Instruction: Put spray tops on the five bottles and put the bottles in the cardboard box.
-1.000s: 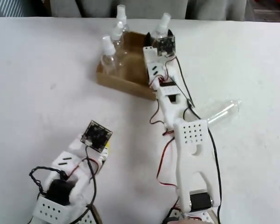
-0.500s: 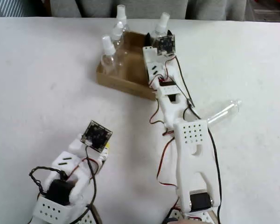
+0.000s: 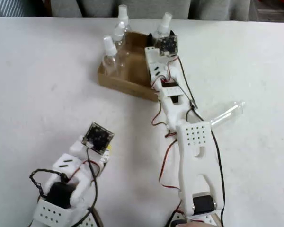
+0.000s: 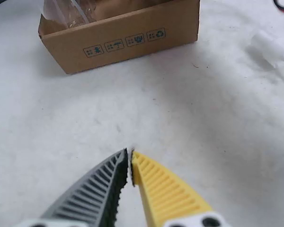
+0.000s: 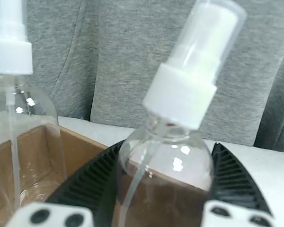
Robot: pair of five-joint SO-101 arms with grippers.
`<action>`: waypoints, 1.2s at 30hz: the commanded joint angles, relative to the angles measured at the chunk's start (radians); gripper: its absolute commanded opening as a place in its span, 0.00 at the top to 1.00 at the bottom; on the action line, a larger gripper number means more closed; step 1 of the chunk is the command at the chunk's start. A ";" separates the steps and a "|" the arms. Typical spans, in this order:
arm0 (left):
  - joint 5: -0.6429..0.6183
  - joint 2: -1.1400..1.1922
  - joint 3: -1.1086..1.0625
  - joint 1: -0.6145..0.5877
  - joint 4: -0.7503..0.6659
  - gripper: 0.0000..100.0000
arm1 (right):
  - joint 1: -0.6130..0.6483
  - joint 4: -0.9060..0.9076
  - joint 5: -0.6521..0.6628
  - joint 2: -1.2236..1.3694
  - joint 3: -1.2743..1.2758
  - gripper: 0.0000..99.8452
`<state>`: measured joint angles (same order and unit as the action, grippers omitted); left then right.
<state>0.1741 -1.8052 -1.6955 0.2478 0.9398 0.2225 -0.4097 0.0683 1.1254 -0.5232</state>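
Observation:
The cardboard box [image 3: 125, 85] stands at the back of the table, and its front wall faces the left wrist view [image 4: 123, 40]. Three clear bottles with white spray tops [image 3: 110, 51] stand in its left part. My right gripper [image 3: 161, 40] is shut on a fourth capped bottle [image 5: 170, 161], held tilted over the box's right end, with black jaws on both sides of it. Another clear bottle [image 3: 226, 114] lies on the table to the right of that arm. That bottle has its white spray top [image 4: 272, 47] on. My left gripper [image 4: 130, 158] is shut and holds nothing, low over the front of the table.
A neighbouring capped bottle [image 5: 12, 109] stands close beside the held one inside the box wall [image 5: 33, 146]. Red and black cables [image 3: 161, 137] hang along the right arm. Grey cloth hangs behind the table's far edge.
The right gripper with its bottle has shifted very slightly toward the box. The left arm has kept still.

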 commanded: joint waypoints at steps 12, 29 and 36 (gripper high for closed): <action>0.006 -0.008 0.002 -0.010 -0.029 0.98 | -0.024 -0.116 -0.005 -0.053 0.017 0.77; 0.006 -0.008 0.002 -0.010 -0.032 0.98 | -0.041 -0.354 0.066 -0.058 0.130 0.77; 0.006 -0.008 0.002 -0.010 -0.032 0.98 | -0.041 -0.354 0.066 -0.062 0.140 0.77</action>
<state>0.1741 -1.8052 -1.6955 0.2478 0.9398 0.2087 -0.7534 0.1204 1.1239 -0.3836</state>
